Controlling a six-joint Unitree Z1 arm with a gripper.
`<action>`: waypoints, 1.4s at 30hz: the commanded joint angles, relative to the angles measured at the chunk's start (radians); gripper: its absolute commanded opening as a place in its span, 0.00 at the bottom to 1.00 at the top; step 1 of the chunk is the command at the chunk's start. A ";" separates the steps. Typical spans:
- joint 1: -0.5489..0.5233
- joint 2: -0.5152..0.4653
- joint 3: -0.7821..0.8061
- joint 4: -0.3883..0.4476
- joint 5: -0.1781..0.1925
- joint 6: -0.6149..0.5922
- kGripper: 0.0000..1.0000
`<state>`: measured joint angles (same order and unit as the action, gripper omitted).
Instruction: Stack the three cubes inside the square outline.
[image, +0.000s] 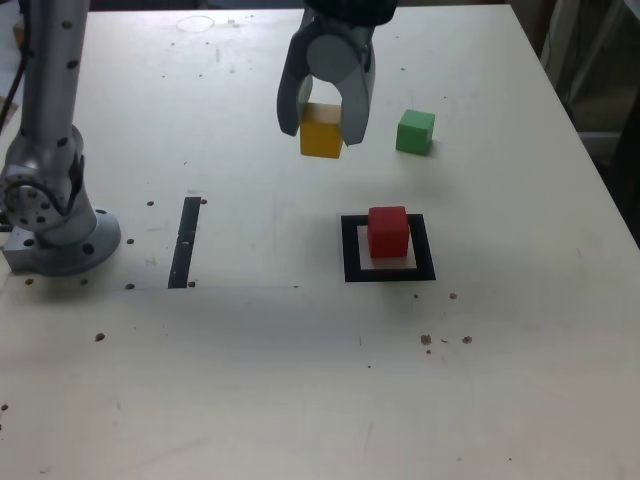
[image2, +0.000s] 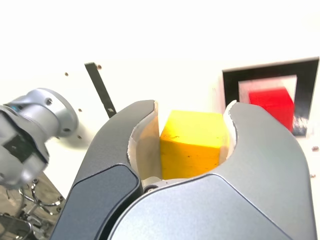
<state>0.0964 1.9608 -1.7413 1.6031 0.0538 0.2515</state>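
Clamping the yellow cube (image: 321, 146), the gripper (image: 321, 132) partly hides its sides.

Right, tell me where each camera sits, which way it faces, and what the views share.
Exterior view: off the arm, above the table, looking down at a slant; the arm's base shows at the exterior view's left, the gripper at the top.
Wrist view: on the wrist, looking out past the gripper's fingers to the table; the base shows too.
Both share the yellow cube between the fingers, the red cube, the outline and the black strip; only the exterior view shows the green cube.
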 joint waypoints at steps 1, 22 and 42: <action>-0.017 0.000 0.002 0.002 -0.009 -0.014 0.33; -0.175 0.150 -0.143 -0.006 0.037 -0.131 0.33; -0.162 0.212 -0.144 -0.043 0.054 -0.132 0.34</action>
<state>-0.0689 2.1651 -1.8863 1.5613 0.1068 0.1143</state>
